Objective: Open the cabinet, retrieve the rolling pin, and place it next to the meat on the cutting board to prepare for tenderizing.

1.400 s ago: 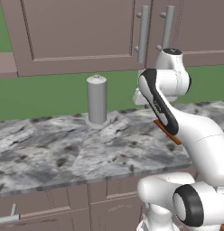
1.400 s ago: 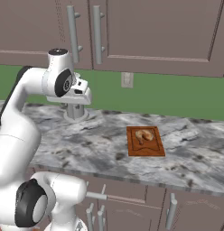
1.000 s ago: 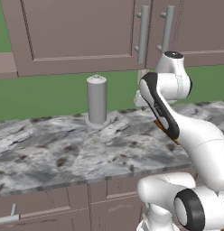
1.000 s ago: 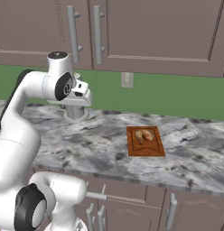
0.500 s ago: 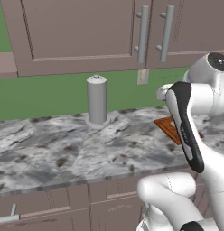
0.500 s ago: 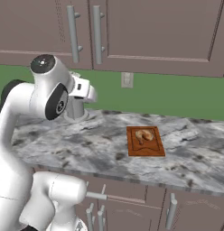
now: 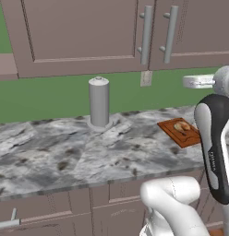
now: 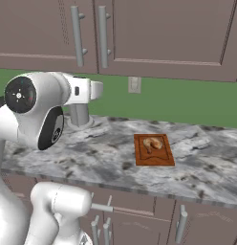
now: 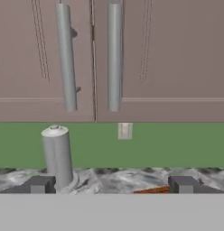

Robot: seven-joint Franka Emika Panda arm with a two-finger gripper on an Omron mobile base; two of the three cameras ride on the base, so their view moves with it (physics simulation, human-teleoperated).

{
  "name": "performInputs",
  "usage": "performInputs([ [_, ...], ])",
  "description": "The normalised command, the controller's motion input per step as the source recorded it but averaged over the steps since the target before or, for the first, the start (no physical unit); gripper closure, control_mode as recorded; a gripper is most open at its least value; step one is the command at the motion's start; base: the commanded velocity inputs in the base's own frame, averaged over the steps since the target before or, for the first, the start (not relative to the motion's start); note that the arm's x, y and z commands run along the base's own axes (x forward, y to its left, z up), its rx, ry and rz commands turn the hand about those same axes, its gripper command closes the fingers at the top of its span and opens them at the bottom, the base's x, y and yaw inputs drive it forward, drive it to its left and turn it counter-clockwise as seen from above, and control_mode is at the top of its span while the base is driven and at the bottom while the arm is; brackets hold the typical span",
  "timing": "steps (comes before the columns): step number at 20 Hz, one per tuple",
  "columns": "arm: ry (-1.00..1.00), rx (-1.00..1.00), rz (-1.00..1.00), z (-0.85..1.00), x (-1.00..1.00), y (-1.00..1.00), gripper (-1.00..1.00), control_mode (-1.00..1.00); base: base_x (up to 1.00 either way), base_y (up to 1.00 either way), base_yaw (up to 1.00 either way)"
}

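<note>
So we're sitting at the very first step here: the cabinet is fully closed, both doors shut, taking up the whole upper half of the hand view. The end effector is spread wide, gripping nothing, with its tips poking up at the bottom of that frame, well short of the two handles.

The cutting board is lying on the tabletop centre-right in the right base view, with the meat on its upper half. The rolling pin is presumably inside the cabinet.

Next move, I'm guessing: reaching up and forward, lining the jaws around one bar handle, then pulling.
</note>
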Motion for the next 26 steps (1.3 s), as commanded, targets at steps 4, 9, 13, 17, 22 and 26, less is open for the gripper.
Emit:
performInputs([
  [4,-0.29,0.01,0.0,0.72,-0.02,0.0,-1.0,-1.0,0.0,0.0,0.0],
  [9,-0.18,0.01,0.0,0.34,0.05,0.0,-1.0,-1.0,0.0,0.0,0.0],
  [13,-0.11,0.0,0.0,0.01,0.3,0.0,-1.0,-1.0,0.0,0.0,0.0],
  [17,-0.06,0.0,0.0,0.0,0.45,0.01,-1.0,-1.0,0.0,0.0,0.0],
  [22,-0.01,0.0,0.0,0.0,0.5,0.0,-1.0,-1.0,0.0,0.0,0.0],
  [26,0.0,0.0,0.0,0.0,0.56,0.0,-1.0,-1.0,0.0,0.0,0.0],
])
